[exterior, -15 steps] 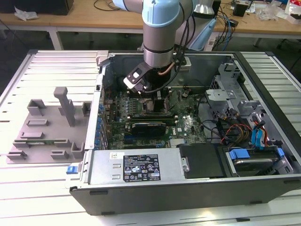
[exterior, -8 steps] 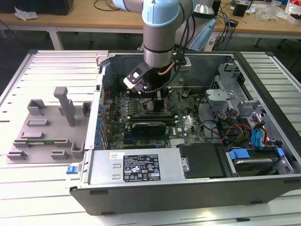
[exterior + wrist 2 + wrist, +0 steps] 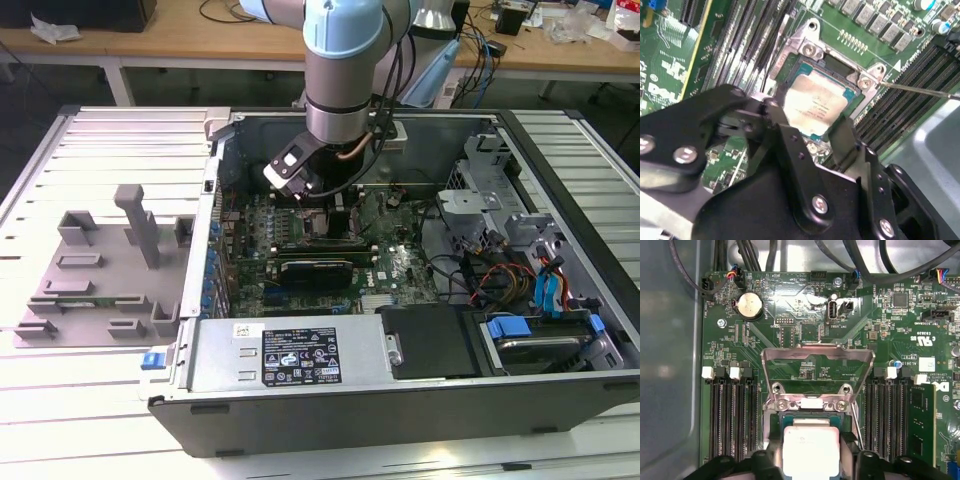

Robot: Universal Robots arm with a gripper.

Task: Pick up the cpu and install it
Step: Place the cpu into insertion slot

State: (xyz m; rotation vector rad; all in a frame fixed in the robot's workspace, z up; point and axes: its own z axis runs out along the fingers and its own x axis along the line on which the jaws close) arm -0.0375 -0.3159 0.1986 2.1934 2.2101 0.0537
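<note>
So, cpu (image 3: pixel 815 107) lies flat with its silvery-white metal lid up; it's square, so no long axis, and its edges line up with the dark metal-framed socket (image 3: pixel 810 50) it sits in or just over (can't tell which), with the black gripper (image 3: pixel 810 120) clamped on two opposite edges. Socket's shiny load plate (image 3: pixel 817 348) stands hinged up, with black ribbed memory slots (image 3: pixel 735 415) flanking it on the green board (image 3: pixel 790 305). Exterior view: board lies inside the open steel case (image 3: pixel 400 400) at frame centre, and the grey plastic holder block (image 3: pixel 100 270) is on the slatted table (image 3: pixel 60 420) at the exterior view's left.
</note>
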